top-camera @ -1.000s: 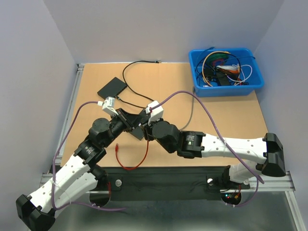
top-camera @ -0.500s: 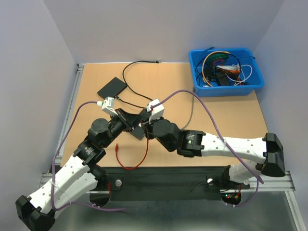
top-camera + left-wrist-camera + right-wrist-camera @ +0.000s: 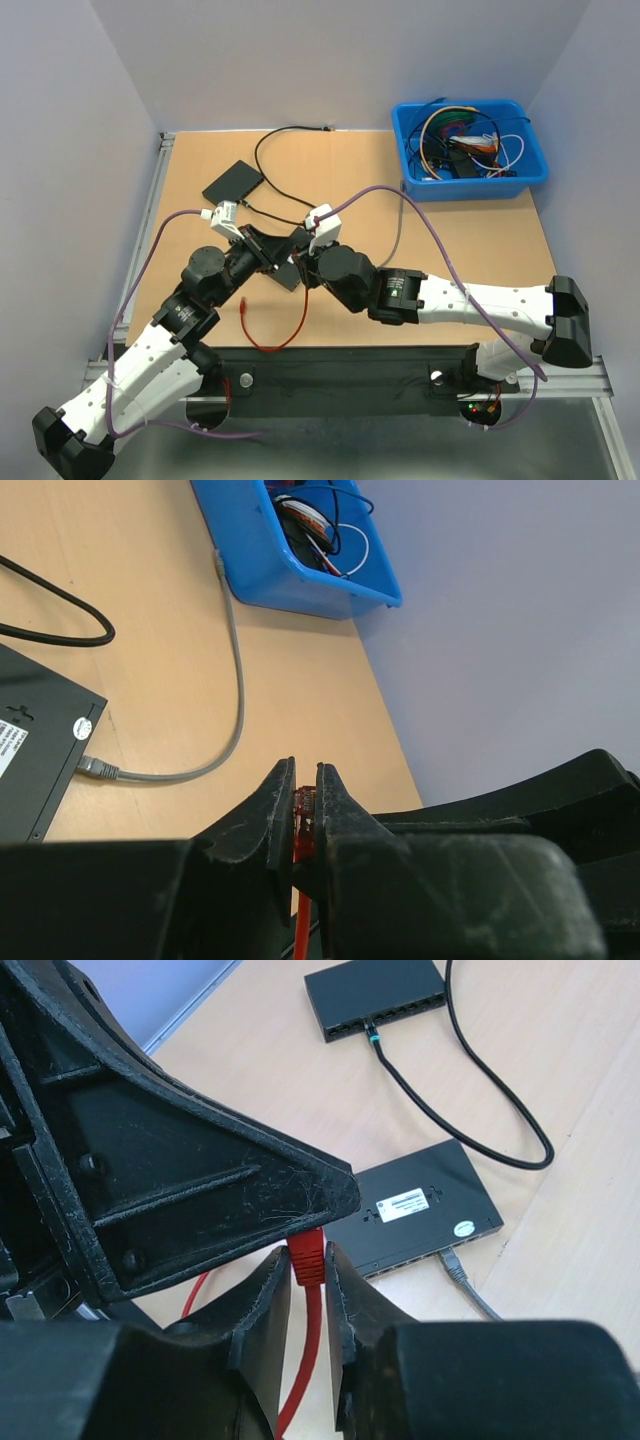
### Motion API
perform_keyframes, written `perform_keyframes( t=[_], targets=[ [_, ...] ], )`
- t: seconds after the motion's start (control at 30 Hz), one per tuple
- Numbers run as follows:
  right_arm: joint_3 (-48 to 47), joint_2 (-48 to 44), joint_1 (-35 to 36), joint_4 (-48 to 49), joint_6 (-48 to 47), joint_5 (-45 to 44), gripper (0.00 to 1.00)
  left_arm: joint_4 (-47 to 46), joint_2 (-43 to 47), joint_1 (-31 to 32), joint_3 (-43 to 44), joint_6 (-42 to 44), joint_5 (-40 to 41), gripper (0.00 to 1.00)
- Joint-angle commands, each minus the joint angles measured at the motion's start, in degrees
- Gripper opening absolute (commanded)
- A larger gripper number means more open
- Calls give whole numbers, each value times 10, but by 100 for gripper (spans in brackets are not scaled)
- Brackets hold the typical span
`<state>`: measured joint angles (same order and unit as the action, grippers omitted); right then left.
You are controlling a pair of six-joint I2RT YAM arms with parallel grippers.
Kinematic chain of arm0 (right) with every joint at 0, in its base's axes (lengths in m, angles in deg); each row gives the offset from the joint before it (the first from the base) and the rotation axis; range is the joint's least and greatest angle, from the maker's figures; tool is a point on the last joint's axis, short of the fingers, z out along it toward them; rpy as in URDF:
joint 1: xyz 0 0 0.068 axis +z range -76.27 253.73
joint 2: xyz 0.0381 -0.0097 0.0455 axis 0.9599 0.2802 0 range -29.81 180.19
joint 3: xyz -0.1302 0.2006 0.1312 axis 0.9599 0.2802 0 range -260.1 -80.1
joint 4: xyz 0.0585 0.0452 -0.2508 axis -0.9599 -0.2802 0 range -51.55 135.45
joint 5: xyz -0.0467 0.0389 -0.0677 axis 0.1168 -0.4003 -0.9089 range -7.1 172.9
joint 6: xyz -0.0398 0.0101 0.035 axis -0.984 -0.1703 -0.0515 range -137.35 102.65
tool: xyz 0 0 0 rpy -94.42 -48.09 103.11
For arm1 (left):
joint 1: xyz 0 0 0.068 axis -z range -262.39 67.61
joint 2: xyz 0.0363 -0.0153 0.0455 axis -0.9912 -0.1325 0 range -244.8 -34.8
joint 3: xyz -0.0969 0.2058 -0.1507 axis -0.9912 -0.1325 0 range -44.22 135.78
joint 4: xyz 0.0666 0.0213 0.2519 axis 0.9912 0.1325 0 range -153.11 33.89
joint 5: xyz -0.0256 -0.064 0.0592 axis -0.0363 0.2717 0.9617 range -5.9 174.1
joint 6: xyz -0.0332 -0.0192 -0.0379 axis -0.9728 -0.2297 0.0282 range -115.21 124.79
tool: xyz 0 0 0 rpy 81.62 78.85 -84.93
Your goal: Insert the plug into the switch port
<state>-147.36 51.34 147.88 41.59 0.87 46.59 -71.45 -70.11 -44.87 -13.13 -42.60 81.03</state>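
Observation:
A red cable (image 3: 285,335) loops on the table, and its red plug (image 3: 308,1255) is held up between both grippers. My left gripper (image 3: 306,780) is shut on the plug's tip (image 3: 304,810). My right gripper (image 3: 305,1265) is closed round the plug's boot just below, with the left finger right above it. In the top view both grippers (image 3: 283,258) (image 3: 298,262) meet over a black switch (image 3: 289,277). This switch (image 3: 415,1210) lies on the table under the plug, with a grey cable (image 3: 455,1270) in one port.
A second black switch (image 3: 232,182) with a black cable (image 3: 275,150) lies at the back left. A blue bin (image 3: 468,150) full of cables stands at the back right. A grey cable (image 3: 400,235) runs from it toward the near switch.
My right gripper has shifted slightly, closer against the left gripper. The left arm has stayed still with the plug.

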Motion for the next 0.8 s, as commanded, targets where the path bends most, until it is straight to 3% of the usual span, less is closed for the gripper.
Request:
perform_keyframes(
  t=[0.0,0.43,0.63,0.67,0.77],
  targets=[
    [-19,4,-13,30,8,-15,25,-40,18,4,7,6,-23,0],
    [-4,13,-16,35,32,1,0,-41,22,4,5,7,-26,0],
    [35,-8,-16,34,54,5,0,-38,25,4,-1,14,-16,25],
    [50,-16,-16,34,59,5,0,-34,27,4,-2,20,-11,37],
    [79,-45,-16,34,69,-1,0,-23,29,4,-1,26,3,53]
  ],
)
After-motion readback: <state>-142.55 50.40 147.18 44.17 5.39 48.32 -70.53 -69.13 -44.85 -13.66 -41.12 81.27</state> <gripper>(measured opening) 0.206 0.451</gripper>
